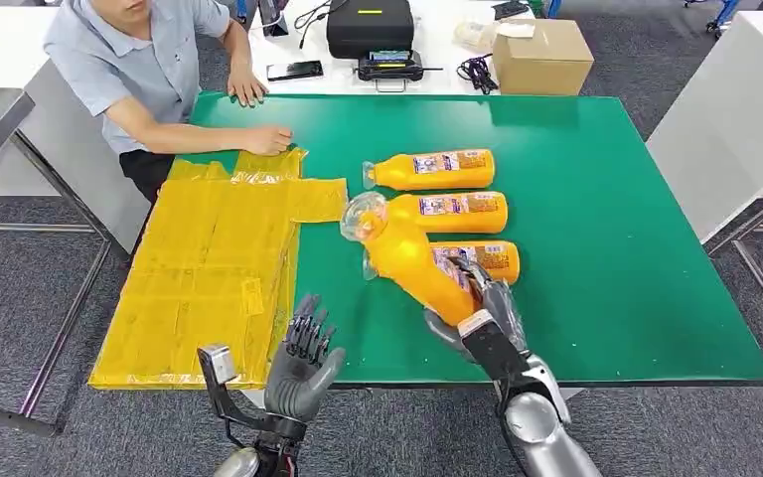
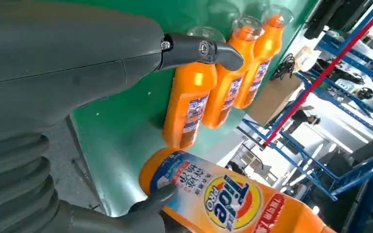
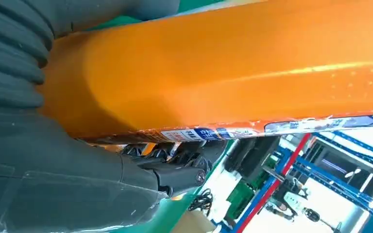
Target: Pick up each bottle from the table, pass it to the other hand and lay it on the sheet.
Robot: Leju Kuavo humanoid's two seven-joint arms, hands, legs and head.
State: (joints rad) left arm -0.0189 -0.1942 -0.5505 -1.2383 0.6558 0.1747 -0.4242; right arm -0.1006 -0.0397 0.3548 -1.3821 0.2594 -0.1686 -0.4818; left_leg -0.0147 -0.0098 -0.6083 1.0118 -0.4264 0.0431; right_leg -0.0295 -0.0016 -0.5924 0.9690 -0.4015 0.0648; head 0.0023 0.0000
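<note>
Because the green table [image 1: 596,199] is the biggest thing in my head view, I start there: it carries the whole job, with the yellow sheet [image 1: 209,268] spread along its left edge and spilling a little over the near corner, which I judge puts the drop zone within reach of my left arm only. A person [image 1: 139,70] sits at the far left corner with one hand resting on the sheet's far edge, probably pinning it flat. Beyond the table a white desk holds a cardboard box [image 1: 541,55] and a black case [image 1: 370,25], which play no part in this. Three orange bottles [image 1: 447,209] lie side by side near the table's middle, clear caps pointing toward the sheet, so each can be taken by the body. A fourth, the lifted bottle [image 1: 407,263], is off the table and tilted, cap up and toward the sheet, bottom end wrapped in my right hand [image 1: 487,313], whose fingers are closed around it; my right wrist view shows orange plastic pressed against the palm. That grip low on the body leaves the upper part free for the other hand. My left hand [image 1: 303,363] waits at the near table edge beside the sheet, fingers spread and holding nothing, well apart from the bottle, so the handover is yet to come.
</note>
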